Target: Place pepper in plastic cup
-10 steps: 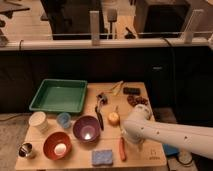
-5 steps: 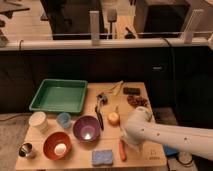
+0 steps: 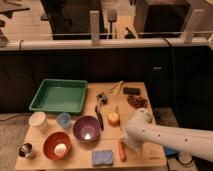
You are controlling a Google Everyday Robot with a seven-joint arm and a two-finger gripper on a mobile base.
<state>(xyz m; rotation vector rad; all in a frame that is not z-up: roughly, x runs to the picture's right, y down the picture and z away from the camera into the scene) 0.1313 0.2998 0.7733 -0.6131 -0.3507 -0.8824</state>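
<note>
The pepper (image 3: 121, 150) is a thin red-orange chili lying on the wooden table (image 3: 145, 159) near its front edge, just right of the blue sponge (image 3: 102, 157). My white arm reaches in from the right. Its gripper (image 3: 129, 141) hangs right beside and above the pepper, open, with nothing in it. A white cup (image 3: 39, 121) and a small light-blue cup (image 3: 63, 120) stand at the left. I cannot tell which one is the plastic cup.
A green tray (image 3: 59, 95) sits at the back left. A purple bowl (image 3: 86, 128), a red bowl (image 3: 57, 145) and a metal cup (image 3: 26, 150) fill the front left. A yellow fruit (image 3: 114, 118), a dark utensil (image 3: 100, 112) and snacks (image 3: 136, 101) lie mid-table.
The arm's end has sunk slightly toward the pepper. Nothing on the table has moved.
</note>
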